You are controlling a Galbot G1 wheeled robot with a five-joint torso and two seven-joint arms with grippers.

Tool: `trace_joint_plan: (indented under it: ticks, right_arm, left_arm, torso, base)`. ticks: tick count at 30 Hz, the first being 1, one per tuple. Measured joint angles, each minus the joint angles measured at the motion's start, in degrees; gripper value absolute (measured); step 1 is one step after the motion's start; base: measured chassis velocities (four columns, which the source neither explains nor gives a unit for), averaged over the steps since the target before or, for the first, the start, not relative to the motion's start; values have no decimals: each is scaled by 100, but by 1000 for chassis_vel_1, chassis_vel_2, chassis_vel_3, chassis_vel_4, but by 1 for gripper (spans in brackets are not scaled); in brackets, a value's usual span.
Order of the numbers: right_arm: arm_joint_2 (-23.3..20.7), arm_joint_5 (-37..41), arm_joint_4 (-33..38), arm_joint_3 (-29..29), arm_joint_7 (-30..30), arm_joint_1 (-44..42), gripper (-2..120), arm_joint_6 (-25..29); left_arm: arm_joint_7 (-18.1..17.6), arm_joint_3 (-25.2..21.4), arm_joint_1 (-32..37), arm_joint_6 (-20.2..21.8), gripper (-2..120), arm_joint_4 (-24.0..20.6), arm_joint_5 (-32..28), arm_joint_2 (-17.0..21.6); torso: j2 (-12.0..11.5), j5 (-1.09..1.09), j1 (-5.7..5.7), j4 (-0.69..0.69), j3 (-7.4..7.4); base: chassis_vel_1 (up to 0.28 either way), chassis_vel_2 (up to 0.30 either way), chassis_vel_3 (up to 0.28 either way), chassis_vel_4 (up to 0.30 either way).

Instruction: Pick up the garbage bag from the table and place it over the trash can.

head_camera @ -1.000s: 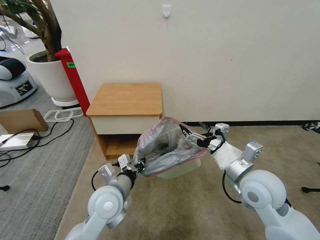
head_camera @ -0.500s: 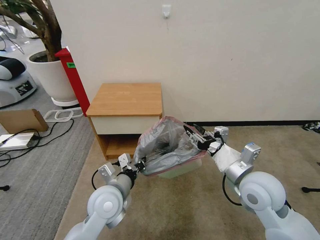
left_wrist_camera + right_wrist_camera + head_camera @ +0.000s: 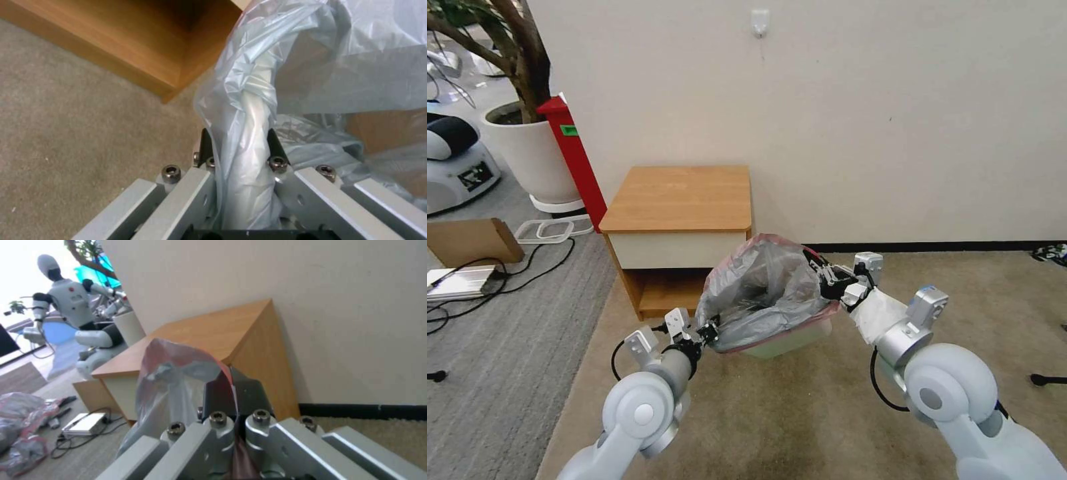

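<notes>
The grey garbage bag (image 3: 764,290) with its pink rim band is spread over the cream trash can (image 3: 790,340), which stands on the carpet in front of the table (image 3: 680,197). My left gripper (image 3: 712,331) is shut on the bag's near-left edge; in the left wrist view its fingers (image 3: 272,146) pinch bunched grey plastic (image 3: 249,100). My right gripper (image 3: 822,271) is shut on the bag's far-right rim, and the right wrist view shows the pink band (image 3: 178,353) caught between the closed fingers (image 3: 249,390). Much of the trash can is hidden under the bag.
The wall rises close behind the table (image 3: 213,333). To the left stand a red panel (image 3: 575,160), a large white plant pot (image 3: 534,157), a cardboard box (image 3: 470,240) and cables on grey carpet. Open beige carpet (image 3: 774,413) lies in front of the bin.
My right gripper was open beside the bag's right rim; it has moved slightly left and shut on the pink rim. The left gripper has held still.
</notes>
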Motion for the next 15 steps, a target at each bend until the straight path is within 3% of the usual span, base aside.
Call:
trace_joint_plan:
  ticks: [6, 15]
  right_arm:
    - [-82, 256, -6, 66, 300, 84, 0, -183]
    - [-310, 1474, 102, 307, 1585, 152, 0, -812]
  left_arm:
    - [263, 47, 62, 70, 3, -1, 227, -2]
    - [459, 29, 103, 110, 3, -7, 182, -1]
  torso:
    - [0, 0, 0, 0, 0]
    - [0, 0, 0, 0, 0]
  base:
    - [0, 0, 0, 0]
    - [0, 0, 0, 0]
